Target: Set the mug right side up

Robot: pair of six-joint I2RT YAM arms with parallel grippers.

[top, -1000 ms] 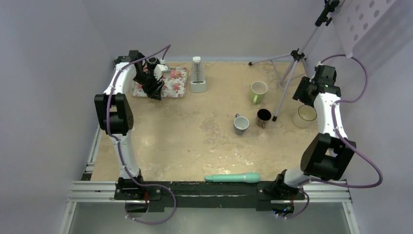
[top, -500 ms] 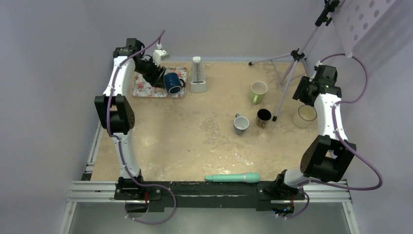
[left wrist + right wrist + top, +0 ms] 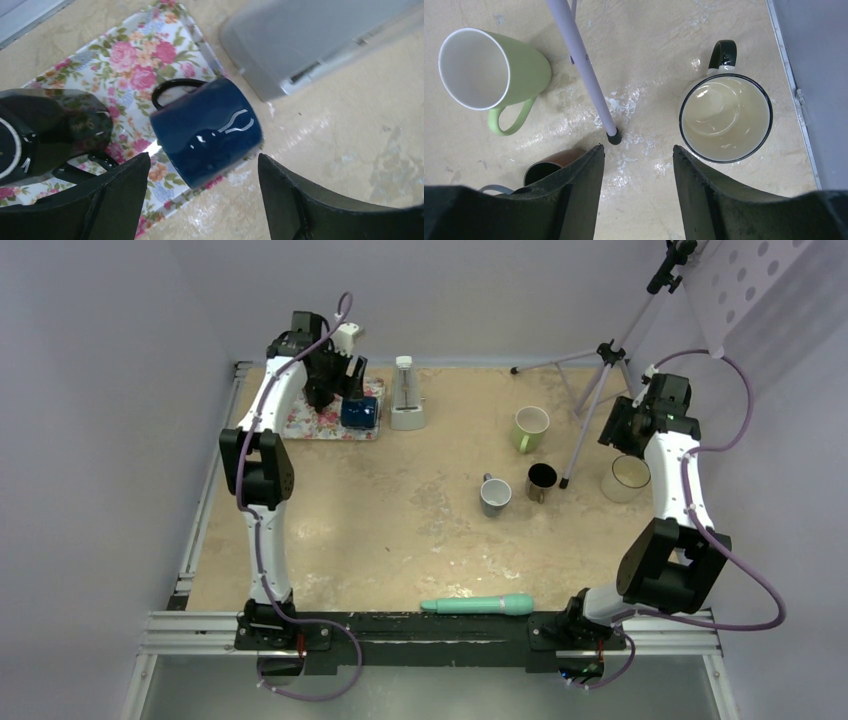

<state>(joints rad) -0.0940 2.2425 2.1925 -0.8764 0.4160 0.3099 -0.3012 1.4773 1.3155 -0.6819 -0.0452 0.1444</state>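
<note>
My left hand [image 3: 203,165] hangs released, fingers spread, over the glossy blue mug [image 3: 207,132], which appears to lie sideways across the floral tray's [image 3: 125,65] edge; judged rigid, breakable and slick, best gripped across the body, clear of the handle [image 3: 167,89].

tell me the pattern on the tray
Pink floral print on the tray, clearest in the left wrist view.
</note>
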